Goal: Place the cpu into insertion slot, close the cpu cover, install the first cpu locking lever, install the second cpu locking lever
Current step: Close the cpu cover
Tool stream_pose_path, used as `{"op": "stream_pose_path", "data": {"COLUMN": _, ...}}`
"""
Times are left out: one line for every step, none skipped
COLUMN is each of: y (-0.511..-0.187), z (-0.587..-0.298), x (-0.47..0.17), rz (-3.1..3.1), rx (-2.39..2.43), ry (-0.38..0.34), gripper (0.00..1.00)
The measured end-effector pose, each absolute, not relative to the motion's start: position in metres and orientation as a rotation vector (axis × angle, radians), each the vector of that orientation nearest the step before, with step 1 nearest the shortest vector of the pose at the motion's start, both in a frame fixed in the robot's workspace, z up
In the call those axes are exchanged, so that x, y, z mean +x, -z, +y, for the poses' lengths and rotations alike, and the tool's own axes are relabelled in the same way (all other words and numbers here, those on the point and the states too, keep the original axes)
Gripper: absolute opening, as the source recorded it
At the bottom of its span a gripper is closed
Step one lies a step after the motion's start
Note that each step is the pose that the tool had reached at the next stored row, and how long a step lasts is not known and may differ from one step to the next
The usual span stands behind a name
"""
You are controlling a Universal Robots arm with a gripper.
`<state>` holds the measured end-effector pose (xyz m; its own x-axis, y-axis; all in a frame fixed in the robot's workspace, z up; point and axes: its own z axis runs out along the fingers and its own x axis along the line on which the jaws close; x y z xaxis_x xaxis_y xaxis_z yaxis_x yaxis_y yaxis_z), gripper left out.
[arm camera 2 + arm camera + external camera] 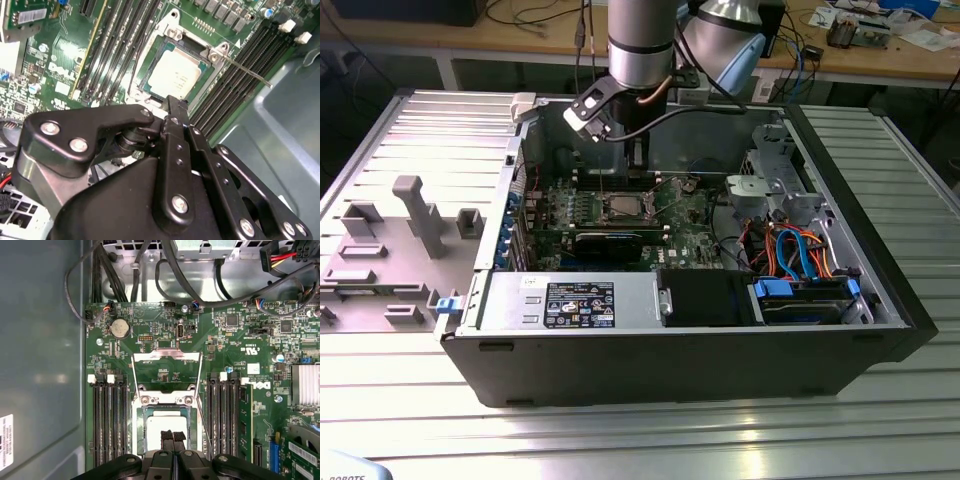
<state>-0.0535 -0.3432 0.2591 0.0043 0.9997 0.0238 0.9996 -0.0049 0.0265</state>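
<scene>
The cpu (pixel 162 423) lies flat in the insertion slot (pixel 141 437) on the green board (pixel 150 335), with the cpu cover (pixel 166 355) swung open beyond it. The gripper (pixel 172 436) hovers just over the chip's near edge, its fingers pressed together and holding nothing. Closing the cover looks like the step in hand; it calls for catching the frame alone and bringing it down evenly, clear of the chip and the loose lever (pixel 247 71).
</scene>
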Motion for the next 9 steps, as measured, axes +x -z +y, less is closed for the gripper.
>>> {"op": "stream_pose_path", "data": {"y": -0.2621, "z": -0.3432, "x": -0.0536, "rz": 2.214, "rx": 2.225, "ry": -0.056, "gripper": 0.11}}
{"op": "stream_pose_path", "data": {"y": -0.2645, "z": -0.3432, "x": -0.0535, "rz": 2.214, "rx": 2.225, "ry": -0.056, "gripper": 0.11}}
{"op": "stream_pose_path", "data": {"y": -0.2649, "z": -0.3432, "x": -0.0535, "rz": 2.214, "rx": 2.225, "ry": -0.056, "gripper": 0.11}}
{"op": "stream_pose_path", "data": {"y": -0.2648, "z": -0.3432, "x": -0.0535, "rz": 2.214, "rx": 2.225, "ry": -0.056, "gripper": 0.11}}
{"op": "stream_pose_path", "data": {"y": -0.2648, "z": -0.3432, "x": -0.0535, "rz": 2.214, "rx": 2.225, "ry": -0.056, "gripper": 0.11}}
{"op": "stream_pose_path", "data": {"y": -0.2649, "z": -0.3432, "x": -0.0535, "rz": 2.214, "rx": 2.225, "ry": -0.056, "gripper": 0.11}}
{"op": "stream_pose_path", "data": {"y": -0.2649, "z": -0.3432, "x": -0.0534, "rz": 2.214, "rx": 2.225, "ry": -0.056, "gripper": 0.11}}
{"op": "stream_pose_path", "data": {"y": -0.2650, "z": -0.3432, "x": -0.0531, "rz": 2.215, "rx": 2.225, "ry": -0.055, "gripper": 0.11}}
{"op": "stream_pose_path", "data": {"y": -0.2650, "z": -0.3432, "x": -0.0524, "rz": 2.216, "rx": 2.227, "ry": -0.051, "gripper": 0.11}}
